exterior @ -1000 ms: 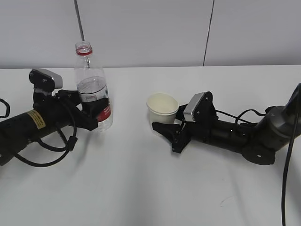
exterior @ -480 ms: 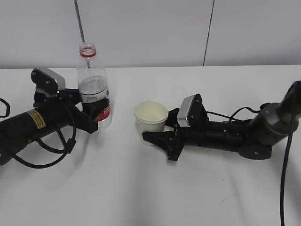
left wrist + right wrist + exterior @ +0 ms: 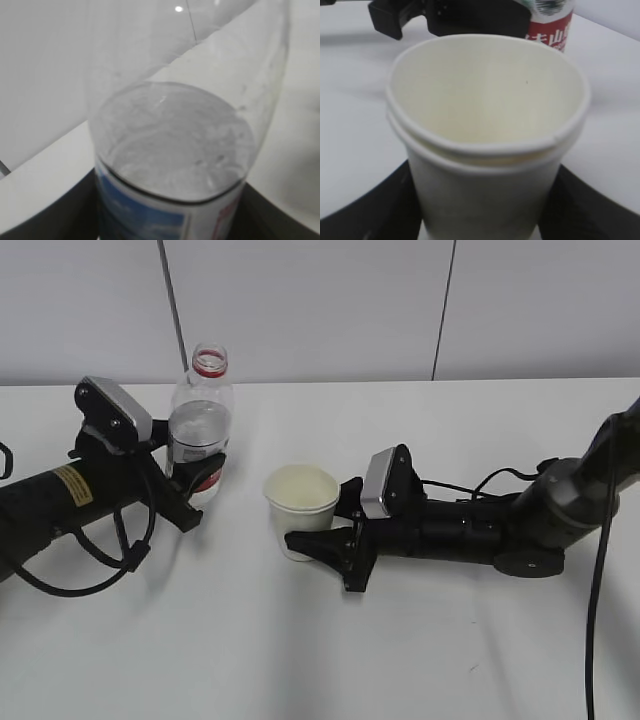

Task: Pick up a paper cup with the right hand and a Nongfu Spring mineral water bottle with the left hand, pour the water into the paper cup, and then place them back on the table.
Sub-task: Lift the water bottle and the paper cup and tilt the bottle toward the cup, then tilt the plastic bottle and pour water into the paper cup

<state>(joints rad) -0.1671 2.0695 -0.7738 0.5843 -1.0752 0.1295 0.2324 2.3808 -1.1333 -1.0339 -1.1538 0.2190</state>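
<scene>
Nearby, bottle (image 3: 199,430) just beside cup (image 3: 299,510).

The bottle (image 3: 170,165) neck and base are cropped in the left wrist view

The bottle (image 3: 200,435) is held tilted above the table, left of the paper cup (image 3: 300,505).

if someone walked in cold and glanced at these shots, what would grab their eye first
Probably the clear Nongfu Spring mineral water bottle at left, capless with a red neck ring, tilted toward the middle in the grip of the left hand. Next, the paper cup near the centre, held by the right hand on its long black arm. The right wrist view shows two rolled rims, one inside the other, and no water inside.
</scene>
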